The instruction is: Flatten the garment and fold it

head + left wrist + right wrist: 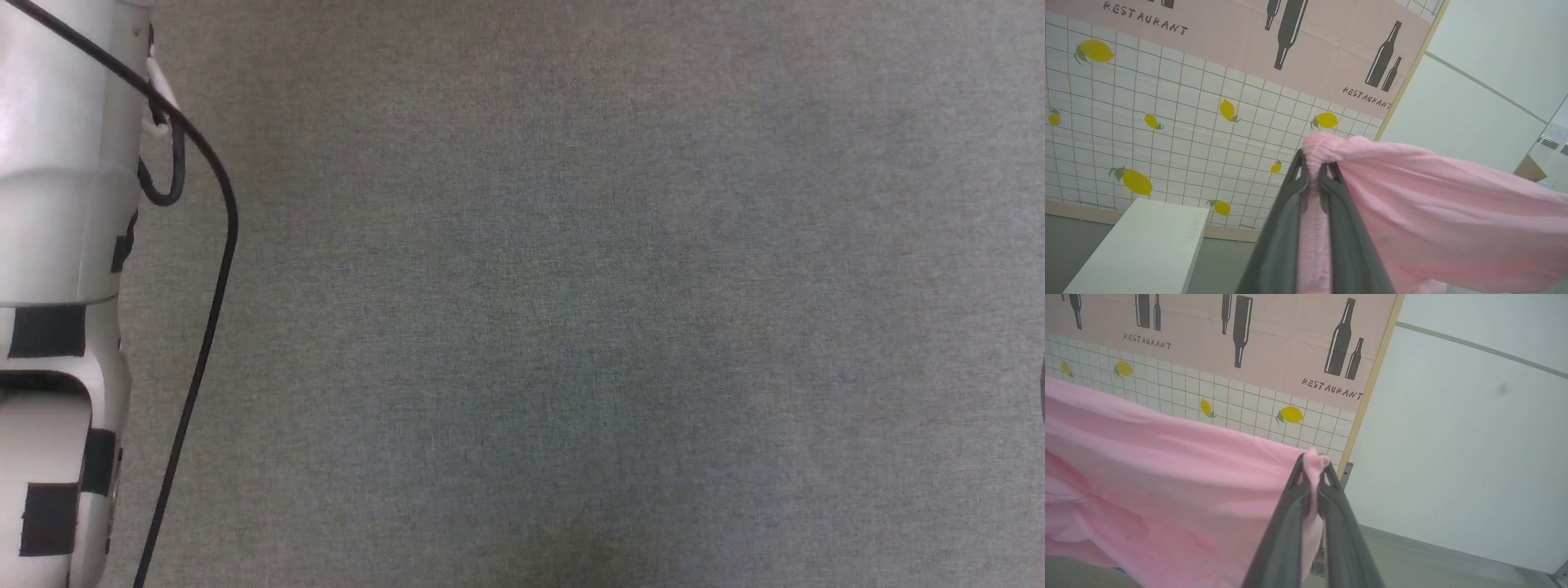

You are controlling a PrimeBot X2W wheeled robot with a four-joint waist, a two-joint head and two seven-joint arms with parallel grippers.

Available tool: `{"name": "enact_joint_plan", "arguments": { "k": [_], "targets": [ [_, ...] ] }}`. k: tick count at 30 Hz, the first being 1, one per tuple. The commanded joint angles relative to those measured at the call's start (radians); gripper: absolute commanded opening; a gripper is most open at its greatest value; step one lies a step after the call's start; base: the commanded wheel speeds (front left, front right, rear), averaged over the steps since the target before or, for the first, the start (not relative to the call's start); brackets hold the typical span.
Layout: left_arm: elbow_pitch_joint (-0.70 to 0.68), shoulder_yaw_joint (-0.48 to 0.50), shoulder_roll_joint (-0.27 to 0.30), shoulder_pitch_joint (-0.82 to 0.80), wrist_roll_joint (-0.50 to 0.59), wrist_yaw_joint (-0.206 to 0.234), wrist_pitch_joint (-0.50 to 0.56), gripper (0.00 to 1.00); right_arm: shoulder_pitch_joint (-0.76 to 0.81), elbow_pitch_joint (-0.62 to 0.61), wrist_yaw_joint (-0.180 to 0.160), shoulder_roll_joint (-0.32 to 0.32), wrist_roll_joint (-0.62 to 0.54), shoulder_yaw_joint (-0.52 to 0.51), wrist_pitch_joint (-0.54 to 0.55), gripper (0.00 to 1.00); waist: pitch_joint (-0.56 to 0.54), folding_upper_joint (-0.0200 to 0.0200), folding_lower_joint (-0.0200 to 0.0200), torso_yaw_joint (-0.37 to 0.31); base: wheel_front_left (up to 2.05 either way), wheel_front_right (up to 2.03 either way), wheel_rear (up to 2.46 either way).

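Sagging between the left gripper and the right gripper, the garment seems light, thin and floppy. Both jaws are clamped tight on bunched edge fabric at their tips, probably the best hold.

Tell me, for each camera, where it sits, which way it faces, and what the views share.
Head view: on the head, facing down at a grey surface; a pale arm and black cable at the left edge.
Left wrist view: along the left tool, shut on the garment, facing the lemon-print wall.
Right wrist view: along the right tool, also shut on it.
Shared: both wrist views show the garment and that wall.
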Motion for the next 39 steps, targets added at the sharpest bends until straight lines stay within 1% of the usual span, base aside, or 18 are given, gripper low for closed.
{"name": "enact_joint_plan", "arguments": {
  "k": [1, 6, 9, 12, 15, 17, 22, 25, 28, 32, 35, 39],
  "targets": [
    [0.019, -0.002, 0.007, 0.014, 0.003, -0.011, -0.009, 0.0, 0.008, 0.018, -0.002, 0.004, -0.003, -0.001, -0.017, 0.0, 0.018, -0.0001, -0.0002, -0.003, 0.0, 0.0, 0.0],
    [0.067, -0.032, 0.01, 0.097, 0.002, -0.055, -0.021, 0.0, 0.08, 0.07, -0.002, -0.003, 0.027, 0.036, -0.052, 0.0, 0.023, -0.0001, -0.0002, 0.002, 0.0, 0.0, 0.0],
    [0.093, -0.067, 0.016, 0.174, 0.009, -0.09, -0.022, 0.0, 0.156, 0.087, -0.002, -0.016, 0.069, 0.073, -0.067, 0.0, 0.007, -0.0001, -0.0002, 0.008, 0.0, 0.0, 0.0],
    [0.1, -0.099, 0.019, 0.259, 0.011, -0.12, -0.022, 0.0, 0.252, 0.076, -0.002, -0.035, 0.124, 0.114, -0.054, 0.0, -0.024, -0.0001, -0.0002, 0.014, 0.0, 0.0, 0.0],
    [0.083, -0.126, 0.022, 0.37, -0.008, -0.158, -0.014, 0.0, 0.384, 0.026, -0.002, -0.07, 0.189, 0.151, -0.02, 0.0, -0.073, -0.0001, -0.0002, 0.02, 0.0, 0.0, 0.0],
    [0.058, -0.15, 0.028, 0.45, -0.015, -0.172, -0.001, 0.0, 0.481, -0.027, -0.002, -0.096, 0.227, 0.16, 0.009, 0.0, -0.107, -0.0001, -0.0002, 0.024, 0.0, 0.0, 0.0],
    [-0.049, -0.194, 0.047, 0.674, -0.063, -0.189, 0.048, 0.0, 0.753, -0.189, -0.002, -0.146, 0.299, 0.149, 0.103, 0.0, -0.191, -0.0001, -0.0002, 0.03, 0.0, 0.0, 0.0],
    [-0.131, -0.217, 0.075, 0.81, -0.089, -0.175, 0.089, 0.0, 0.923, -0.303, -0.002, -0.166, 0.314, 0.119, 0.172, 0.0, -0.227, -0.0001, -0.0002, 0.031, 0.0, 0.0, 0.0],
    [-0.2, -0.233, 0.1, 0.926, -0.118, -0.147, 0.134, 0.0, 1.068, -0.399, -0.002, -0.162, 0.32, 0.083, 0.228, 0.0, -0.256, -0.0001, -0.0002, 0.032, 0.0, 0.0, 0.0],
    [-0.293, -0.25, 0.14, 1.076, -0.16, -0.09, 0.202, 0.0, 1.25, -0.524, -0.002, -0.141, 0.331, 0.045, 0.307, 0.0, -0.292, -0.0001, -0.0002, 0.031, 0.0, 0.0, 0.0],
    [-0.362, -0.249, 0.163, 1.17, -0.196, -0.052, 0.234, 0.0, 1.354, -0.59, -0.002, -0.129, 0.328, 0.024, 0.359, 0.0, -0.309, -0.0001, -0.0002, 0.03, 0.0, 0.0, 0.0],
    [-0.456, -0.26, 0.203, 1.293, -0.236, -0.008, 0.281, 0.0, 1.485, -0.657, -0.002, -0.105, 0.305, -0.028, 0.436, 0.0, -0.33, -0.0001, -0.0002, 0.036, 0.0, 0.0, 0.0]
  ]
}}
